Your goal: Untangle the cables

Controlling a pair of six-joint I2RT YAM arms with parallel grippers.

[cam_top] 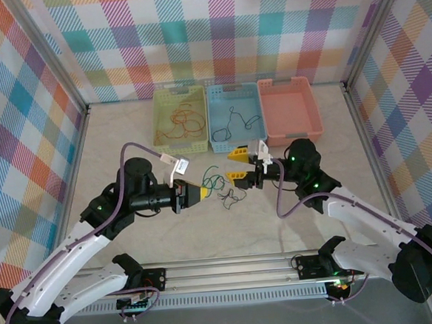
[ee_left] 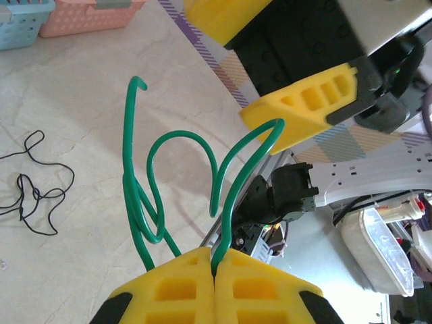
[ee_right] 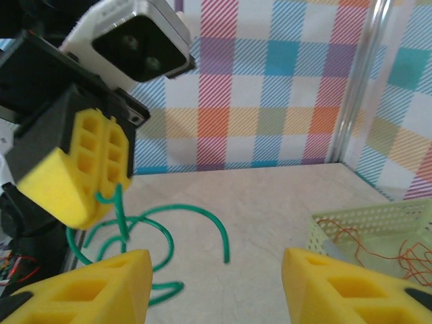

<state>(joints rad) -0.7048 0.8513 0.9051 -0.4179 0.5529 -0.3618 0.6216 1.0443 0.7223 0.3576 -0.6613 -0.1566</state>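
Left gripper (ee_left: 214, 262) jaws are pressed together on the looped green cable (ee_left: 126, 135), held over the desk (ee_left: 81, 101) apart from the black cable (ee_left: 27, 192), while the right gripper (ee_right: 214, 270) jaws are spread nearby; a pinch on its free end is judged the next need.

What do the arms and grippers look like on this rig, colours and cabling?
The left arm and right arm have white link shells, black joint housings and a purple cable looping along each. The left gripper and right gripper carry yellow wedge-shaped fingers with rectangular cut-outs on black mounts, with a white camera box at each wrist.
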